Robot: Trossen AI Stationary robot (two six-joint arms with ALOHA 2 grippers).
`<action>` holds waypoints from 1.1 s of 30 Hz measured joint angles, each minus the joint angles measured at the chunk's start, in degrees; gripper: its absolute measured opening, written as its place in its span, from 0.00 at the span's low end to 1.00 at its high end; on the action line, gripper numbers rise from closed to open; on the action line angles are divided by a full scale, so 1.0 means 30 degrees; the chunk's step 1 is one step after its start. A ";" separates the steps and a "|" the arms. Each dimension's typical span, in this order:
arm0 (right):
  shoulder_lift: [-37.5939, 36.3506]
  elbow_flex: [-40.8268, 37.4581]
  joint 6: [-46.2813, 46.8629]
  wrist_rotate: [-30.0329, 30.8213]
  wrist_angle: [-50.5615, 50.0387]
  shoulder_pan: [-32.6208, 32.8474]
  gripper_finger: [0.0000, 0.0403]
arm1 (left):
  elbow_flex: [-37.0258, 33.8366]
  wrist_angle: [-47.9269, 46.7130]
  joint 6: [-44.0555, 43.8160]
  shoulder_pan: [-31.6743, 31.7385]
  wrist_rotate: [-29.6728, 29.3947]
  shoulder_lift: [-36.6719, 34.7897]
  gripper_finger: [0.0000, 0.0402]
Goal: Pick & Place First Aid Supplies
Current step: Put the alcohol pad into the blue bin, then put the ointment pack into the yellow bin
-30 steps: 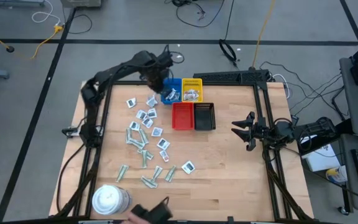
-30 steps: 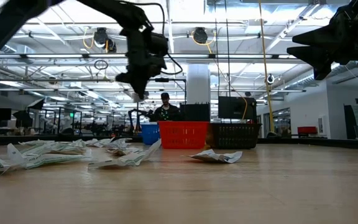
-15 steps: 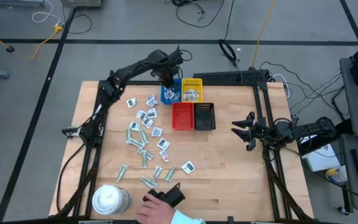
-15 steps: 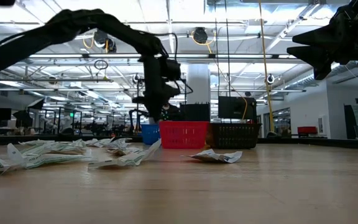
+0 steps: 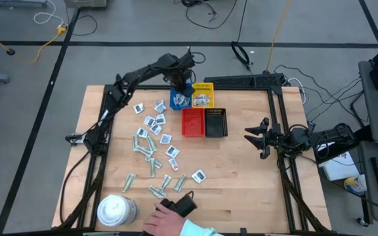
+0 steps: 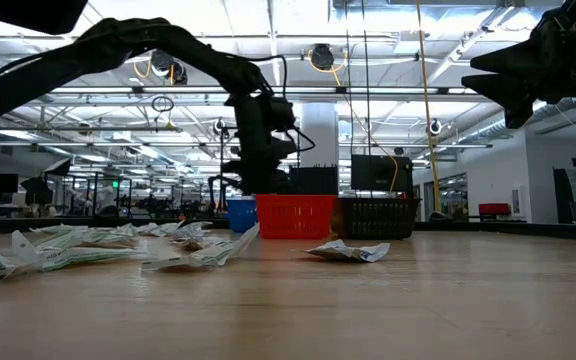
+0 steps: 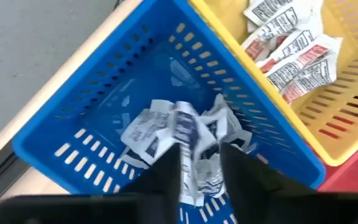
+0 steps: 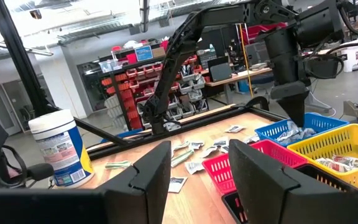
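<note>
The first aid supplies, small white packets and pale green strips (image 5: pixel 153 141), lie scattered on the left half of the wooden table. More crumpled white packets (image 7: pixel 148 134) lie in the blue tray (image 5: pixel 178 99) at the far edge. My left gripper (image 7: pixel 199 155) points down into that tray, fingers parted, and is also seen in the low view (image 6: pixel 258 185). My right gripper (image 5: pixel 253 137) waits open at the table's right side, holding nothing. My left gripper has its parted fingers on either side of a white packet with blue marks (image 7: pixel 190 134) on top of the pile in the blue tray. Whether the fingers touch it, I cannot tell. They come from above, pointing down.
A yellow tray (image 5: pixel 203 96) with packets stands right of the blue one, with a red tray (image 5: pixel 192 122) and a black tray (image 5: pixel 216 122) in front. A white tub (image 5: pixel 117 210) stands at the near left. A person's hand (image 5: pixel 172 219) holds a dark thing at the near edge.
My left gripper has gone toward the table's far right and sunk down into the blue tray. The person's hand has reached farther in over the near edge.
</note>
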 joint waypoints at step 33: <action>0.0004 0.0003 0.0000 -0.0003 0.0000 0.0000 0.39 | 0.3257 -0.6844 1.0947 -0.3391 0.0332 -0.0140 0.70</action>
